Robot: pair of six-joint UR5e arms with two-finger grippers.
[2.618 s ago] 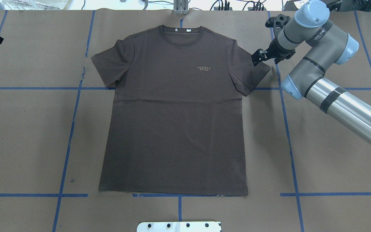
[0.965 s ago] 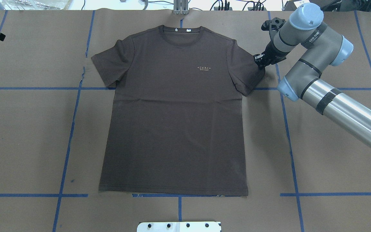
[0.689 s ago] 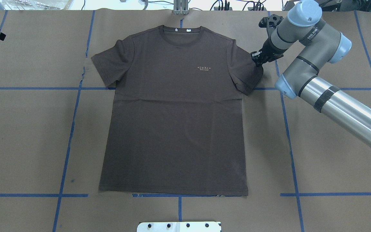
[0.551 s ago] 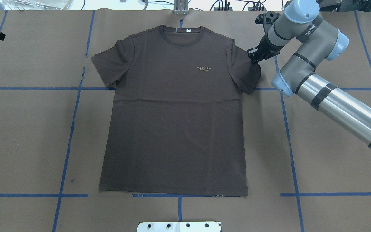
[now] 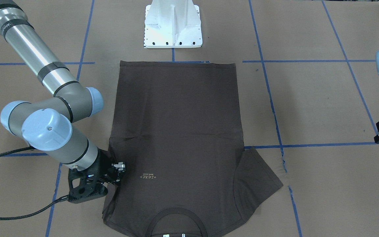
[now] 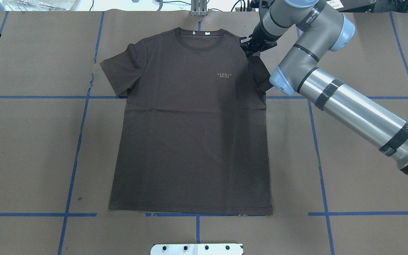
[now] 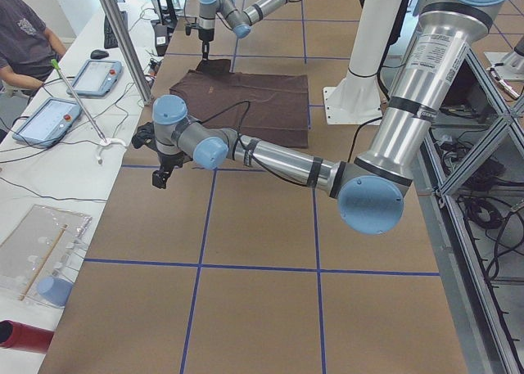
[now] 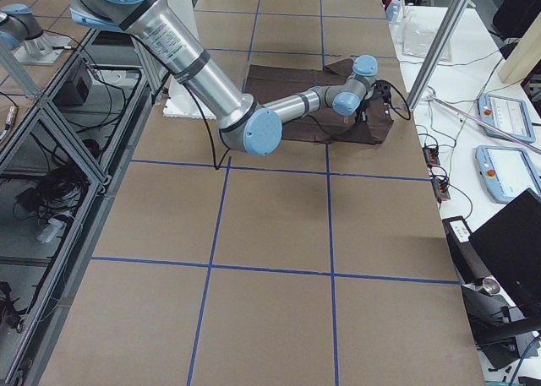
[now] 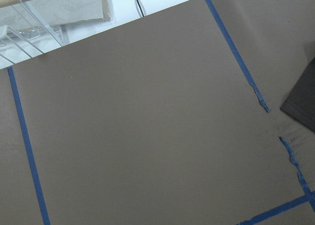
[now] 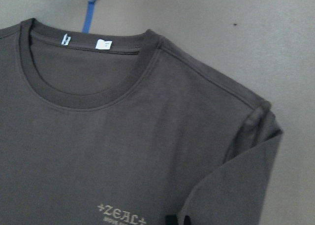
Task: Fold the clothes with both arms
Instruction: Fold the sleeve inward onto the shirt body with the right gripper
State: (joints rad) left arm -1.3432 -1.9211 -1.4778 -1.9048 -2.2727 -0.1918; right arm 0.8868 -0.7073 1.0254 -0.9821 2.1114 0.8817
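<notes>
One T-shirt [image 6: 190, 141] on perhaps paper-covered table [image 6: 27, 159]

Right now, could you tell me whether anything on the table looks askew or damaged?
The T-shirt lies flat except its sleeve on the robot's right, doubled inward over the chest in the right claw. The blue tape beside the other sleeve is torn and frayed.
</notes>
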